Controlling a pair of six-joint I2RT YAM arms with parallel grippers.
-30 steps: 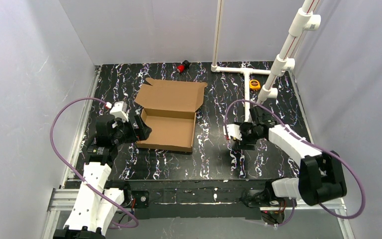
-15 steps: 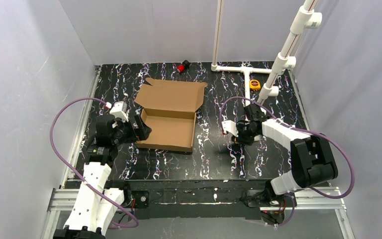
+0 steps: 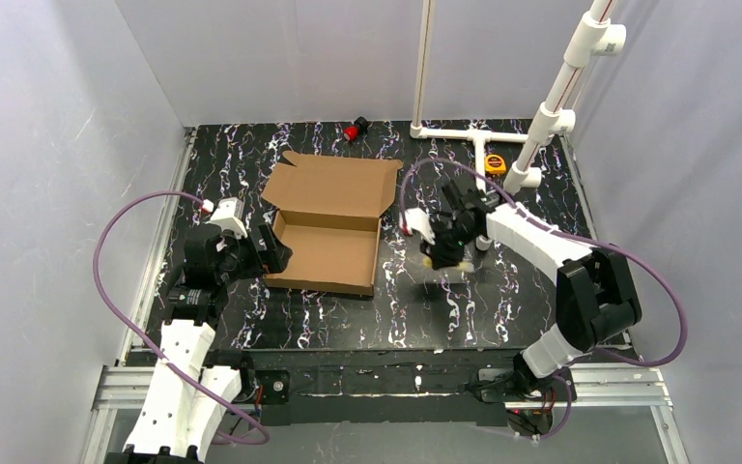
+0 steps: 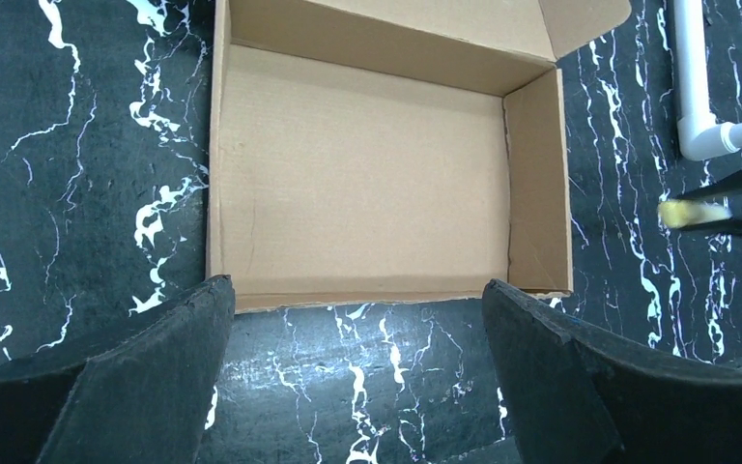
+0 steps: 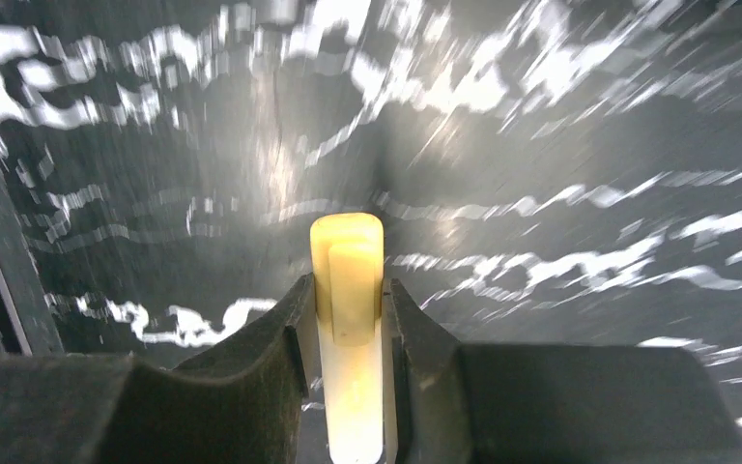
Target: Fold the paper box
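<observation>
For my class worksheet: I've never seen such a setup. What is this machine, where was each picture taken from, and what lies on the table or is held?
Two robot arms stand at a black marbled table. One picture looks down from above; the others come from wrist cameras. An open paper box lies on the table. The left gripper is open and empty beside it; the right gripper pinches a pale yellow stick. A red object and a yellow tape measure lie at the back.

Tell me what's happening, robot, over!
Left jaws wide open, facing the paper box. Right jaws shut on a pale yellow piece, right of it. Walls up, lid open, nothing inside.
</observation>
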